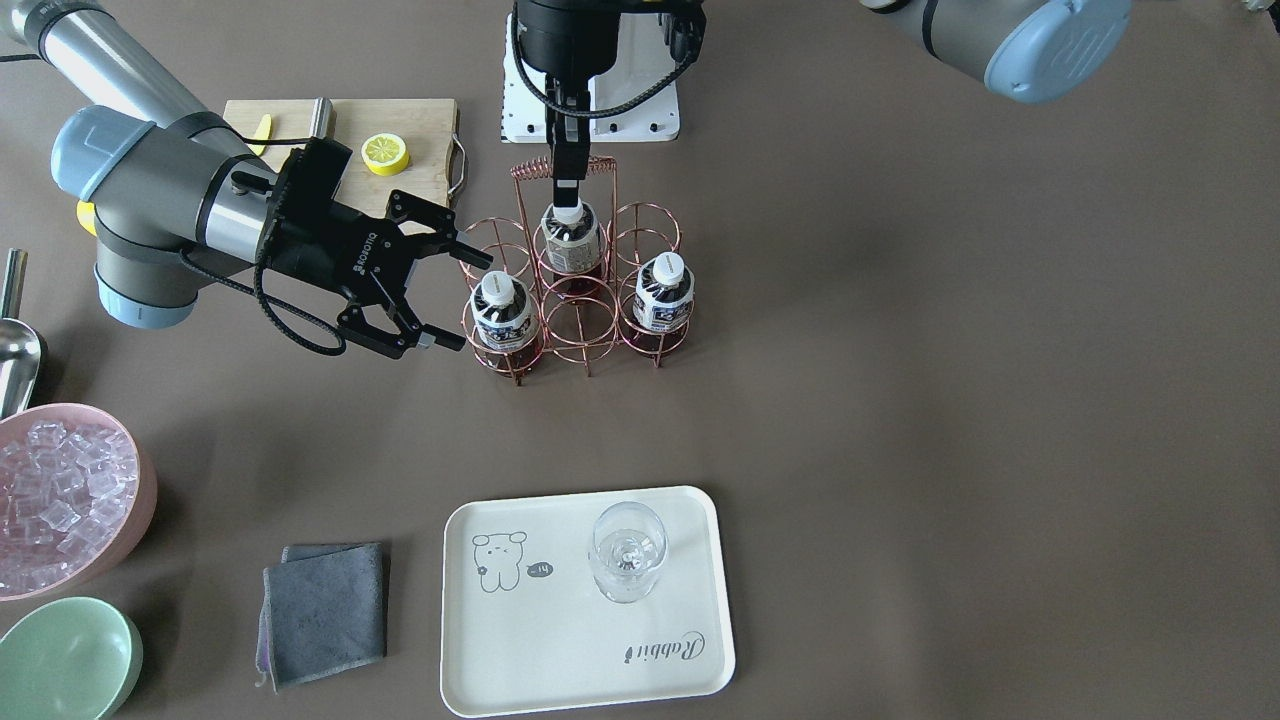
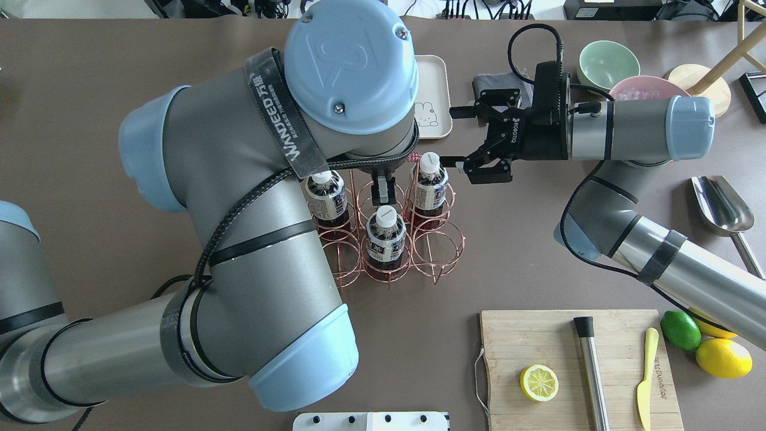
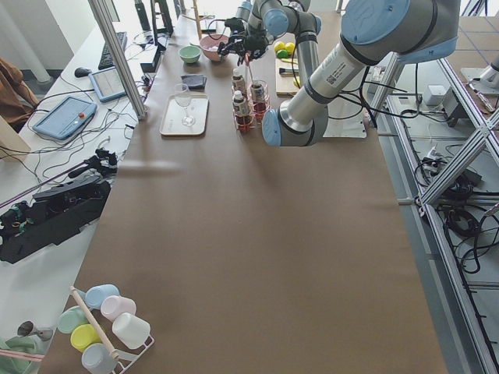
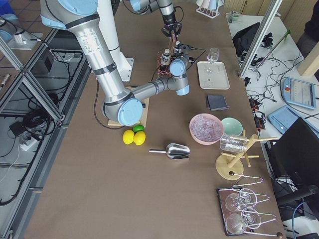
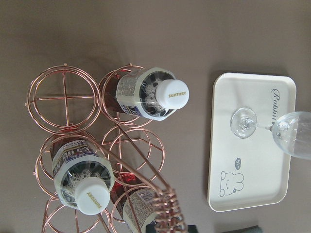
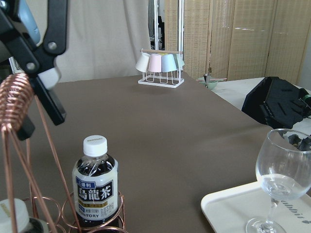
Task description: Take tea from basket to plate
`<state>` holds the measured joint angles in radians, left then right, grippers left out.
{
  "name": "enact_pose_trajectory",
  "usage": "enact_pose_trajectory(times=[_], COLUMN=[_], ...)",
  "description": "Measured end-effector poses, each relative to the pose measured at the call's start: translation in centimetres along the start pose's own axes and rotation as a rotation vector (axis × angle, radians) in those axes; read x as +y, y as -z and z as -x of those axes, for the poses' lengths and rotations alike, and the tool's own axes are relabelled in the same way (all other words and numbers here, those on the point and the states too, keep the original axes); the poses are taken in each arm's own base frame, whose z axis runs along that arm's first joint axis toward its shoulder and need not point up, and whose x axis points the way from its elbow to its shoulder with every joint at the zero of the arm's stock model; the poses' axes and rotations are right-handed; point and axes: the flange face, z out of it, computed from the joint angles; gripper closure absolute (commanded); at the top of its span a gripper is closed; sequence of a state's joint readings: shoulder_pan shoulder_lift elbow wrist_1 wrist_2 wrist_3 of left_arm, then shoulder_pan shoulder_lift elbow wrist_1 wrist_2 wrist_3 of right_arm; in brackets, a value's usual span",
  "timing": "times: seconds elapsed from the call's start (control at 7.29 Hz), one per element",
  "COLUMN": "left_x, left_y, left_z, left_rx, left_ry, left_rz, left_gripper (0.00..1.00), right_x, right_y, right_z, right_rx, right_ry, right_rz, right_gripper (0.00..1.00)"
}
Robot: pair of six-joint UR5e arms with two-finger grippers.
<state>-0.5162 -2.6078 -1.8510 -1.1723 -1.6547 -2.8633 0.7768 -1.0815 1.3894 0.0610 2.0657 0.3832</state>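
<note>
Order: as seen from the camera facing the robot, its left to its right.
Pink bowl (image 1: pixel 140 480): round and matt, heaped with clear ice cubes (image 1: pixel 50 490), in from the table edge.
Green bowl (image 1: pixel 65 660): pale, smooth and round, just beside the pink bowl.
Right gripper (image 1: pixel 466 300): black, lying level, its two fingers spread wide and holding nothing. It is just beside the basket's end, near the end tea bottle.
Cutting board (image 1: pixel 420 125): pale wood, rectangular, with a metal handle. A lemon half (image 1: pixel 385 154) lies on it, cut face up.
Grey cloth (image 1: pixel 325 612): soft, folded square, near the plate.
Plate (image 1: pixel 540 650): cream, rectangular with rounded corners, with a bear drawing and grey script. It sits well apart from the basket.
Basket (image 1: pixel 535 167): copper wire, six ring cells in two rows, with a coiled handle.
End tea bottle (image 1: pixel 502 312): clear plastic, dark liquid, white cap, upright in a corner cell.
Rear tea bottle (image 1: pixel 570 238): alike, in the middle cell of the robot-side row.
Left gripper (image 1: pixel 567 195): points straight down at the rear tea bottle's cap. Its fingers are nearly closed.
Wine glass (image 1: pixel 627 550): clear, stemmed, upright on the plate.
Third tea bottle (image 1: pixel 663 292): alike, in the opposite corner cell.
</note>
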Motion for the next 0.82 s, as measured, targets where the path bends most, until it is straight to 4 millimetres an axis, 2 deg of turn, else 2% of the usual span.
enact_pose_trajectory(times=[0.69, 0.82], left_x=[0.2, 0.2], left_y=[0.2, 0.2], left_z=[0.1, 0.1], left_rx=[-0.001, -0.001], left_ry=[0.000, 0.000], left_rz=[0.004, 0.004], left_gripper=[1.00, 1.00], right_x=[0.7, 1.0], right_y=[-2.3, -2.6], right_z=[2.7, 3.1], right_rx=[-0.051, -0.057], right_ry=[-0.102, -0.098], right_rz=[0.005, 0.007], right_gripper=[0.13, 0.17])
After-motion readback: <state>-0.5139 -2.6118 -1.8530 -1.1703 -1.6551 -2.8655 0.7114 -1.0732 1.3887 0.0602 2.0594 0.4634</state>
